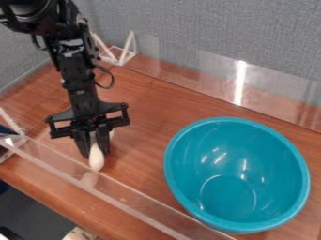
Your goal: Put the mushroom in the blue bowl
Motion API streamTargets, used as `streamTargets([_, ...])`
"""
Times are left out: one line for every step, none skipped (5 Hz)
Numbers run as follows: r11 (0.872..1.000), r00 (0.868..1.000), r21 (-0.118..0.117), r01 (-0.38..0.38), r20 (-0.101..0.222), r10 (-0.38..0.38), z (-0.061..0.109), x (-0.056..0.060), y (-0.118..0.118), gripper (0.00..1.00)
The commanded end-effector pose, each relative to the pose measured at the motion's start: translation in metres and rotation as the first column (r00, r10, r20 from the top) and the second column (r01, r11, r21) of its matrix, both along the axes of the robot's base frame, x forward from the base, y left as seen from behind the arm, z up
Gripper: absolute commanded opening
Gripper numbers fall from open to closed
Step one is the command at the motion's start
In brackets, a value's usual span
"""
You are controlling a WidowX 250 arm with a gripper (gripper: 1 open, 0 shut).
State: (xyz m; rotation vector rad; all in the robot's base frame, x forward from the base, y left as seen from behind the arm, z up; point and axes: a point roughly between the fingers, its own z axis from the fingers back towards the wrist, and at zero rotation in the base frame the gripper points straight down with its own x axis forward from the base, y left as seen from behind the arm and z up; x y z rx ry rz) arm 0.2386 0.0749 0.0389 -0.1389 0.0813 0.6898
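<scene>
1. At about nine o'clock on the wooden table (150, 89), near the clear plastic barrier (75, 181) along the front edge, the mushroom (97, 157) lies on the wood with its cream-white stem showing below the fingers; its cap cannot be made out.
2. Over the mushroom, the black robot arm (73, 56) comes down from eleven o'clock with its wrist pointing straight at the table, likely because a small, low toy is easiest to take from above.
3. The gripper (96, 142) has its fingers drawn in tight against the mushroom's upper part, pinching it from both sides; no gap shows between fingers and toy.
4. The mushroom's lower end seems to touch the table, so my reading is that the grip is made but the lift has not begun.
5. At roughly four o'clock, well apart from the gripper, the blue bowl (186, 150) sits upright and holds nothing, its wide mouth an easy target for a drop from above.
6. Next the toy needs raising above the bowl's rim before carrying it across toward three o'clock; a smooth rounded stem could slip if the pinch is off-centre.
</scene>
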Motion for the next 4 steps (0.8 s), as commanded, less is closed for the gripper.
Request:
streamTargets([1.000,0.997,0.018,-0.021,0.072,0.020,0.0258,0.0076,0.0093,0.00])
streamTargets([1.000,0.997,0.013,-0.016,0.075,0.015,0.0317,0.0076,0.0105,0.00])
streamTargets([1.000,0.997,0.007,-0.011,0.073,0.010,0.0336,0.0075,0.0112,0.00])
streamTargets([1.000,0.998,0.004,-0.007,0.068,0.006,0.0336,0.0070,0.0110,0.00])
